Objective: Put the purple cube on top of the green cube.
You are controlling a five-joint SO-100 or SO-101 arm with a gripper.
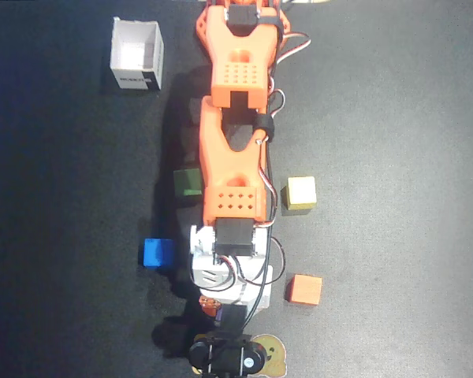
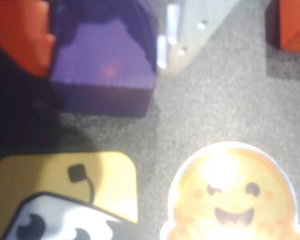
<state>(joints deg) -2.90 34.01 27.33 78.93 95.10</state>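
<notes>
Wrist view puts the purple cube (image 2: 102, 70) between your pincer's (image 2: 107, 45) fingers, seemingly clamped, while overhead the green cube (image 1: 188, 182) sits back up along the arm, well apart.

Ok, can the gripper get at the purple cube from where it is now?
Probably yes. In the wrist view the purple cube sits right between the jaws of the gripper, with nothing else in the gap. I can't tell whether they press on it.

Green cube (image 1: 188, 182) just beside arm
</notes>
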